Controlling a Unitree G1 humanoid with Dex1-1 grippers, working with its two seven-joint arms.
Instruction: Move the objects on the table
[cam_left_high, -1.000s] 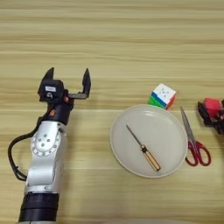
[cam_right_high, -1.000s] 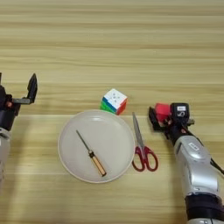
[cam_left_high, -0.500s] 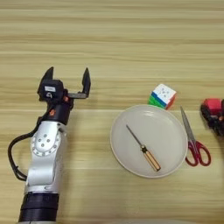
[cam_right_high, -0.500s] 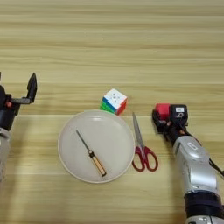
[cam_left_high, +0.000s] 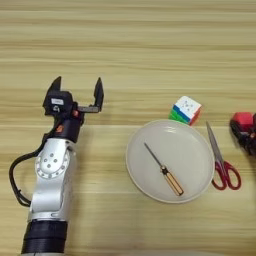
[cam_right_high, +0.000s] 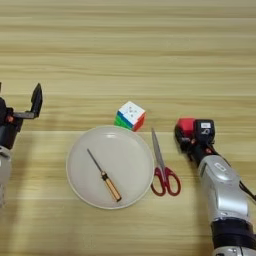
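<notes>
Fingers of the right gripper (cam_right_high: 186, 131) look clenched on the red cube (cam_right_high: 186, 126), a small, hard, light block best pinched across two flat faces and unlikely to slip or break, held low over the table (cam_right_high: 150, 50) just right of the scissors (cam_right_high: 162, 165). Those scissors lie between the cube and the plate (cam_right_high: 127, 190), where the screwdriver (cam_right_high: 104, 175) rests loose and could roll, with the puzzle cube (cam_right_high: 130, 115) touching the plate's far rim. Well apart, the left gripper (cam_left_high: 76, 93) hangs spread and empty over bare wood.

Bright, even light — soft shadows
</notes>
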